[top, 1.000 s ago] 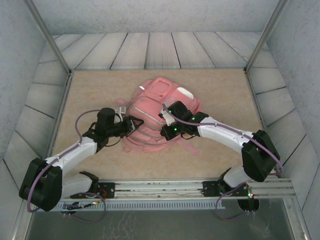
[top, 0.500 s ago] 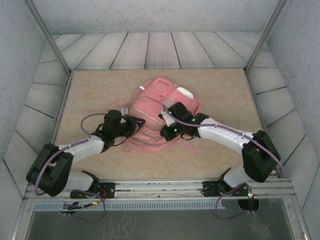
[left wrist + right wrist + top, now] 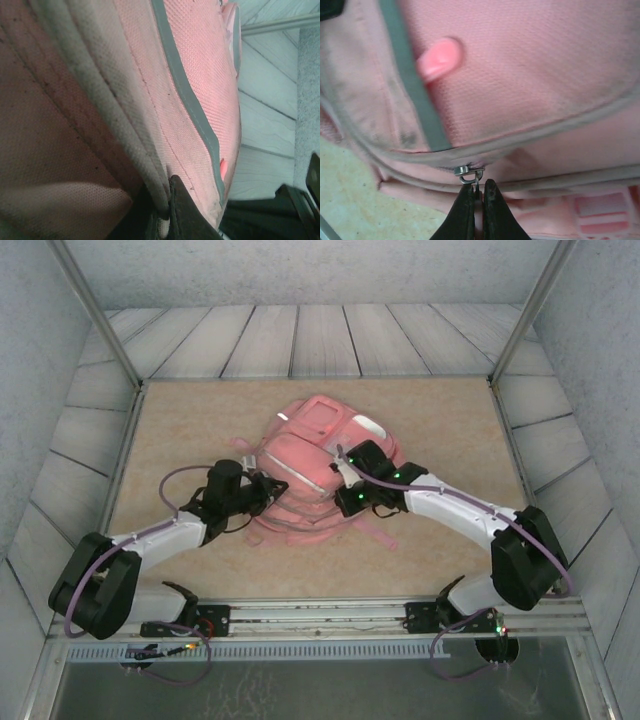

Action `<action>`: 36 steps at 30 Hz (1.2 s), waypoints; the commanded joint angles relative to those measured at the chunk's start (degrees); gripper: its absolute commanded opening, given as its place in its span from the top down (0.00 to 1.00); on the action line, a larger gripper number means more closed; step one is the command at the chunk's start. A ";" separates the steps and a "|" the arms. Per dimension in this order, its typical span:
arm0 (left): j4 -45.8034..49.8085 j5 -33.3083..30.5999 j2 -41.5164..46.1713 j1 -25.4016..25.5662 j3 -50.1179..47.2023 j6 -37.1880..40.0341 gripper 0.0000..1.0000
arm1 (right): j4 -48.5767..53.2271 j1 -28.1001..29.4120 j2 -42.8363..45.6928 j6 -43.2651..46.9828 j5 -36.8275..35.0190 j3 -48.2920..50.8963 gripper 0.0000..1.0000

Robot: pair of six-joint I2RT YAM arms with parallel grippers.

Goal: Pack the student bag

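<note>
Right wrist view: right fingers [image 3: 464, 207] pinch the small metal zipper pull [image 3: 469, 171] on the large pink fabric backpack [image 3: 530, 75]; left fingers [image 3: 185, 220] clamp its pale seam [image 3: 117, 117].

Holding left arm [image 3: 160, 532] and right arm [image 3: 455, 508] stretched forward and inward, low over the surface [image 3: 200, 420], wrists close together. Pinching a bag [image 3: 200, 75] seam in the closed left claw [image 3: 162, 206]. Gripping the zip pull [image 3: 469, 172] between the right claw's [image 3: 478, 194] pressed-together fingertips.
</note>
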State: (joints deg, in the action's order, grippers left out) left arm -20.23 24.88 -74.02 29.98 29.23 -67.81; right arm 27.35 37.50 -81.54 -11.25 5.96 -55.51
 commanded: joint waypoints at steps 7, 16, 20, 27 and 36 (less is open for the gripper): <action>9.33 4.13 1.50 -2.10 2.82 9.34 1.00 | 6.08 -8.05 0.24 0.19 -9.08 -1.93 1.00; 9.33 7.74 0.25 -2.30 4.78 13.51 0.81 | 3.43 -8.02 0.06 1.70 2.79 -1.24 0.91; 13.71 5.35 5.68 -2.38 5.44 18.69 0.54 | 4.26 -8.09 2.25 2.30 5.41 -1.92 0.68; 29.55 -12.68 16.27 -3.76 10.04 31.52 0.18 | 7.90 -8.15 6.42 3.87 -0.57 -4.76 0.36; 22.95 -45.89 23.19 -10.43 4.59 49.66 0.00 | -13.55 -17.96 10.98 4.49 -25.51 1.28 0.00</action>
State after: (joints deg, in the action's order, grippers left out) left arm 5.26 -5.89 -50.28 22.31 36.53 -27.66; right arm 24.38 23.05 -72.69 -7.18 -8.27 -57.58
